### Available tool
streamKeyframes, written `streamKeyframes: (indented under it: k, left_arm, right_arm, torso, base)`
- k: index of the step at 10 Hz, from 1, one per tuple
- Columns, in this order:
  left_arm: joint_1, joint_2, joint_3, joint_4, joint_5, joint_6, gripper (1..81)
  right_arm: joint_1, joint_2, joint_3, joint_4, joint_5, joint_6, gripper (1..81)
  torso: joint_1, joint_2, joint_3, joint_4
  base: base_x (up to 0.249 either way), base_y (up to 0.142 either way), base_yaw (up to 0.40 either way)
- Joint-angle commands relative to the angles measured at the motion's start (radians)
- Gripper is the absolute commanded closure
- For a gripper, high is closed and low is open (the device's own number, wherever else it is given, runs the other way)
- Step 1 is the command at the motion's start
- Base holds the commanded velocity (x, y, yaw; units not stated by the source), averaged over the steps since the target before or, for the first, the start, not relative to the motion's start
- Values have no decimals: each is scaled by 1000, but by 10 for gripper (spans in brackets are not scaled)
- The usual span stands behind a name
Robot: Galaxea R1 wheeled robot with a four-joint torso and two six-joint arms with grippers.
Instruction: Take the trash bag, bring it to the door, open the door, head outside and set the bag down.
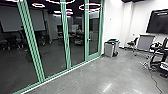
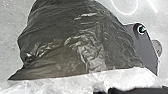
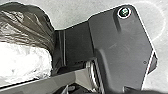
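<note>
A dark trash bag (image 2: 75, 47) is seen close up in the left wrist view, wrinkled and glossy, with whitish material along one side; part of the robot's dark plate is covered by it. In the right wrist view, the bag is seen just beside the same plate. Whether the jaws, left or right, are apart, together or clamped on the bag cannot be told.

In the head view, the left and centre are taken up by a green-framed glass wall (image 1: 53, 55). A glass door (image 1: 93, 37) with a handle is set near the centre, at the wall's far end. Right of it, grey bins (image 1: 110, 48) are placed on a grey floor (image 1: 107, 75). A chair (image 1: 132, 43) is seen farther right, and a dark screen (image 1: 157, 22) is mounted at upper right.
</note>
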Motion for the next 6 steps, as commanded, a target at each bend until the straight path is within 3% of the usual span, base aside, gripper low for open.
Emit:
streamKeyframes:
  k: [1,2,3,4,6]
  left_arm:
    - [-64,-5,-2,6,58,5,811]
    - [-64,-5,-2,6,58,5,811]
    - [-64,-5,-2,6,58,5,811]
    - [-64,-5,-2,6,58,5,811]
    - [-65,-5,-2,6,58,5,811]
  right_arm:
    - [48,9,9,-10,-48,1,10]
    - [47,10,9,-12,-48,1,10]
    - [47,10,9,-13,-48,1,10]
    - [48,10,7,-13,-48,2,10]
    - [51,10,7,-13,-49,1,10]
  torso:
    - [0,0,0,0]
    - [0,0,7,98]
    - [0,0,7,100]
    - [0,0,7,14]
    - [0,0,8,59]
  base:
    - [122,-68,0]
    - [122,-67,0]
    - [123,-67,0]
    - [123,-67,0]
    - [123,-67,0]
